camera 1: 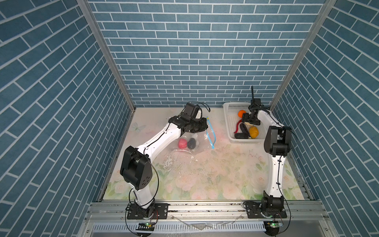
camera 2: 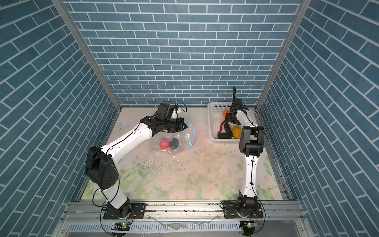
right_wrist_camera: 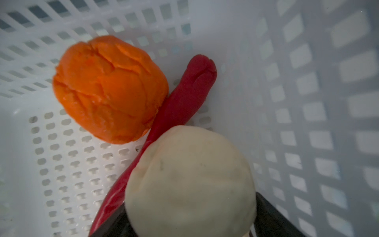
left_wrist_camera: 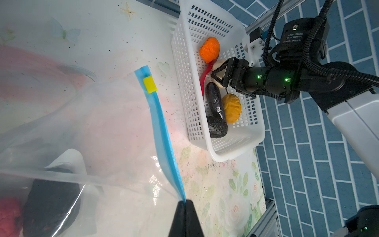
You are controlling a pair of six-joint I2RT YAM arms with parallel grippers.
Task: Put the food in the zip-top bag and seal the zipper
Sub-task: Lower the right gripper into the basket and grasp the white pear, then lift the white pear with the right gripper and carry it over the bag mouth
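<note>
On my feed the flowered tabletop (camera 1: 205,174) carries a white basket (camera 1: 233,108) at the far right. A clear bag (camera 1: 201,141) lies to its left, well apart, with its mouth edge toward the basket. My left tool (left_wrist_camera: 182,205) is pinched tight partway along the bag's blue zipper (left_wrist_camera: 162,131). My right tool (left_wrist_camera: 218,74) is down in the basket, jaws spread wide on either side of a cream lump (right_wrist_camera: 190,180) — I cannot tell whether they press on it.

Inside the bag a pink lump (camera 1: 182,143) and a black lump (camera 1: 191,143) sit side by side. In the basket lie an eggplant (left_wrist_camera: 215,100), a second black lump (left_wrist_camera: 217,127), a yellow-brown lump (left_wrist_camera: 231,107), an orange lump (left_wrist_camera: 209,49) and a red chili (right_wrist_camera: 184,98). The chili touches both the orange and the cream lumps.

The yellow slider (left_wrist_camera: 149,84) sits near one end of the zipper — in both top views the two blue strands stand apart.
</note>
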